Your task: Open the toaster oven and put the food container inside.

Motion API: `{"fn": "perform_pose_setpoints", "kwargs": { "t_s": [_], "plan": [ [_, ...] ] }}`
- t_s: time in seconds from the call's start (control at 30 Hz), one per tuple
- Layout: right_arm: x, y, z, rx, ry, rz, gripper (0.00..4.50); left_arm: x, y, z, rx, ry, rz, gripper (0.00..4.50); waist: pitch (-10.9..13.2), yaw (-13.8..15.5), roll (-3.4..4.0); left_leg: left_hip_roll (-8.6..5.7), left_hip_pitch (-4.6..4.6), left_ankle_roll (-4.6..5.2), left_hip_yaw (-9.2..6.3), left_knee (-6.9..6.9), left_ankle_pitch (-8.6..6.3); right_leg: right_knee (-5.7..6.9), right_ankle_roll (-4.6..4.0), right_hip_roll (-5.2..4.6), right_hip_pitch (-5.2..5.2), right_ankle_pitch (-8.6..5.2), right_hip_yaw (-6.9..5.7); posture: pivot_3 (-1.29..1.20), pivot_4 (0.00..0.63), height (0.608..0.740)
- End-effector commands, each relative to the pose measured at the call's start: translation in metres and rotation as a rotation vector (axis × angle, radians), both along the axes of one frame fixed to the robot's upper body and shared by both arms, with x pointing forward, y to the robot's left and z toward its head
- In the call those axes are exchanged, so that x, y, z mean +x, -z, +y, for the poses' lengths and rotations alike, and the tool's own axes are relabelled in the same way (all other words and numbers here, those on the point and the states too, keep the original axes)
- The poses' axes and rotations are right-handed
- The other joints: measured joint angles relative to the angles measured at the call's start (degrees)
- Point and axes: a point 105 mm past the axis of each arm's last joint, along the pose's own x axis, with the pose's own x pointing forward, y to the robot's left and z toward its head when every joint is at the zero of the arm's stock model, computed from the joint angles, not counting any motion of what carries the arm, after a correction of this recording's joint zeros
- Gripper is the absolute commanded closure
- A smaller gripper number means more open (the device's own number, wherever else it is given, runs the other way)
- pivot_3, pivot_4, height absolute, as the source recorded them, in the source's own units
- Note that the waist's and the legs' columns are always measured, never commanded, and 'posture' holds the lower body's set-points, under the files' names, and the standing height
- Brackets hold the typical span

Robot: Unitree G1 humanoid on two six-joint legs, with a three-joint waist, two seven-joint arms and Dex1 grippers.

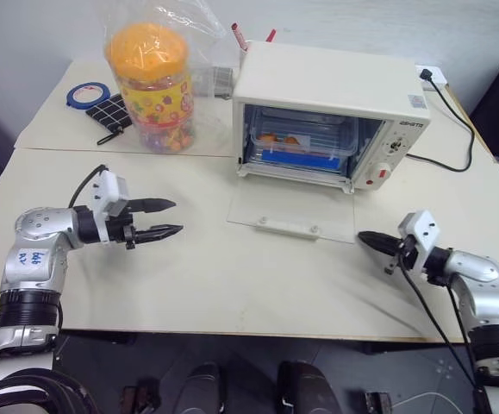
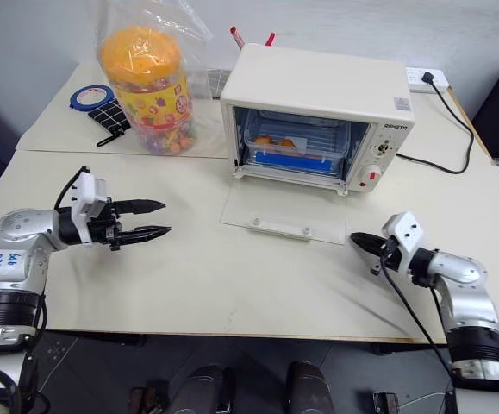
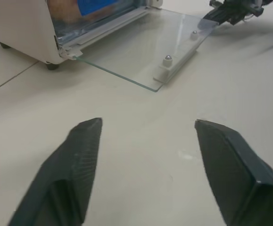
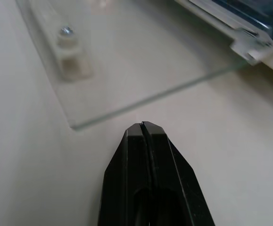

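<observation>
Your toaster oven point(image 1: 327, 112) stands on the table point(image 1: 189, 285) with its glass door point(image 1: 292, 211) dropped flat. The food container point(image 1: 296, 148) sits inside on the rack. Your left hand point(image 1: 165, 219) hovers over the table left of the door, fingers spread wide, holding nothing. Your right hand point(image 1: 365, 238) sits near the door's right corner, fingers pressed together and empty.

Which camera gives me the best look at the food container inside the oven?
The right eye view: the food container sits on the rack inside the open toaster oven, its blue strip and orange food visible. The left eye view shows the same. The left wrist view catches just part of it, and the right wrist view gives no clear look at it.
</observation>
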Motion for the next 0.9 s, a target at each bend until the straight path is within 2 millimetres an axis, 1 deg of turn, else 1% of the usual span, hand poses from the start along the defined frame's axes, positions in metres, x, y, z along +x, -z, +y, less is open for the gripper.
{"fn": "perform_pose_setpoints", "kwargs": {
  "t_s": [0.03, 0.17, 0.23, 0.3, 0.37, 0.43, 0.47, 0.53, 0.6, 0.7, 0.73, 0.8, 0.83, 0.9],
  "plan": [
    [-0.001, -0.026, 0.013, 0.084, -0.063, -0.101, 4.5, -0.009, -0.008, -0.008, -0.048, 0.002, -0.039, 0.06, 0.01, 0.06, 0.01, -0.01, 0.0, 0.0, 0.0, 0.0, 0.0, 0.0, 0.0, -0.02, 0.0, 0.0, 0.0, 0.0, 0.15, 0.74],
    [-0.005, -0.06, 0.023, 0.234, -0.105, -0.172, 4.5, -0.011, -0.008, -0.009, -0.105, -0.043, -0.021, 0.02, 0.02, 0.05, 0.04, 0.03, 0.0, 0.0, -0.04, 0.0, 0.0, 0.04, 0.0, -0.01, -0.01, 0.0, 0.01, 0.0, 0.15, 0.74],
    [-0.004, -0.084, 0.021, 0.301, -0.088, -0.225, 4.5, -0.009, -0.013, -0.007, -0.142, -0.083, -0.035, 0.02, 0.02, 0.06, 0.04, 0.03, 0.0, 0.0, -0.04, 0.0, 0.0, 0.03, 0.0, 0.0, -0.01, 0.0, 0.0, 0.0, 0.15, 0.74],
    [-0.001, -0.1, 0.019, 0.336, -0.071, -0.262, 4.5, -0.007, -0.018, -0.006, -0.175, -0.11, -0.05, 0.02, 0.02, 0.07, 0.04, 0.02, 0.0, 0.0, -0.04, 0.0, 0.0, 0.03, 0.0, -0.02, -0.01, 0.0, 0.02, 0.0, 0.15, 0.74],
    [0.006, -0.117, 0.02, 0.377, -0.051, -0.298, 4.5, -0.005, -0.022, -0.007, -0.201, -0.118, -0.079, 0.02, 0.02, 0.06, 0.04, 0.02, 0.01, 0.0, -0.05, 0.0, 0.0, 0.04, 0.0, -0.01, 0.0, 0.0, 0.0, 0.0, 0.15, 0.74],
    [0.021, -0.133, 0.023, 0.42, -0.021, -0.326, 4.5, -0.003, -0.023, -0.01, -0.205, -0.117, -0.104, 0.02, 0.02, -0.01, 0.04, 0.02, 0.01, -0.01, -0.04, 0.0, 0.0, 0.04, 0.0, -0.01, -0.01, 0.0, 0.0, 0.0, 0.15, 0.74],
    [0.026, -0.138, 0.025, 0.433, -0.01, -0.333, 4.5, -0.002, -0.022, -0.011, -0.201, -0.117, -0.111, 0.02, 0.02, -0.04, 0.04, 0.02, 0.01, -0.01, -0.03, 0.0, 0.0, 0.04, 0.0, 0.0, -0.02, 0.0, 0.01, 0.0, 0.15, 0.74],
    [0.039, -0.142, 0.03, 0.428, 0.008, -0.335, 4.5, 0.001, -0.021, -0.013, -0.198, -0.121, -0.125, 0.02, 0.03, -0.09, 0.04, 0.02, 0.0, -0.01, -0.01, 0.0, 0.0, 0.05, -0.01, 0.02, -0.04, 0.0, 0.01, 0.0, 0.15, 0.74],
    [0.045, -0.143, 0.031, 0.42, 0.014, -0.328, 4.5, 0.004, -0.021, -0.014, -0.199, -0.127, -0.126, 0.02, 0.03, -0.08, 0.04, 0.02, 0.0, -0.02, 0.02, -0.02, 0.0, 0.05, -0.01, 0.03, -0.07, 0.0, 0.02, 0.0, 0.15, 0.74],
    [0.045, -0.139, 0.025, 0.398, 0.019, -0.307, 4.5, 0.009, -0.019, -0.012, -0.182, -0.163, -0.122, 0.02, 0.02, 0.14, 0.04, -0.02, -0.12, -0.01, 0.01, -0.01, 0.0, 0.02, 0.0, -0.01, -0.11, 0.0, -0.01, 0.0, 0.15, 0.74],
    [0.042, -0.139, 0.023, 0.399, 0.014, -0.303, 4.5, 0.01, -0.018, -0.012, -0.173, -0.17, -0.123, 0.02, 0.02, 0.1, 0.04, -0.03, -0.12, -0.01, 0.01, -0.01, 0.0, 0.02, 0.0, -0.03, -0.11, 0.0, 0.0, 0.0, 0.15, 0.74],
    [0.027, -0.138, 0.02, 0.383, -0.025, -0.287, 4.5, 0.011, -0.013, -0.008, -0.132, -0.2, -0.13, 0.02, 0.02, 0.22, 0.04, -0.04, -0.12, -0.01, 0.01, -0.01, 0.0, 0.02, 0.0, -0.03, -0.11, 0.0, 0.0, 0.0, 0.15, 0.74],
    [0.016, -0.137, 0.02, 0.361, -0.06, -0.28, 4.33, 0.012, -0.011, -0.006, -0.115, -0.212, -0.132, 0.0, 0.02, 0.25, 0.04, -0.03, -0.13, 0.0, 0.0, -0.01, 0.0, 0.01, 0.0, -0.03, -0.1, 0.0, -0.04, 0.0, 0.15, 0.74],
    [-0.007, -0.129, 0.019, 0.295, -0.101, -0.262, 3.9, 0.002, -0.006, -0.001, -0.108, -0.174, -0.09, 0.0, 0.03, 0.25, 0.05, -0.03, -0.2, -0.01, 0.01, -0.03, 0.0, -0.01, 0.0, -0.02, -0.14, 0.0, -0.08, 0.0, 0.15, 0.74]
  ]
}}
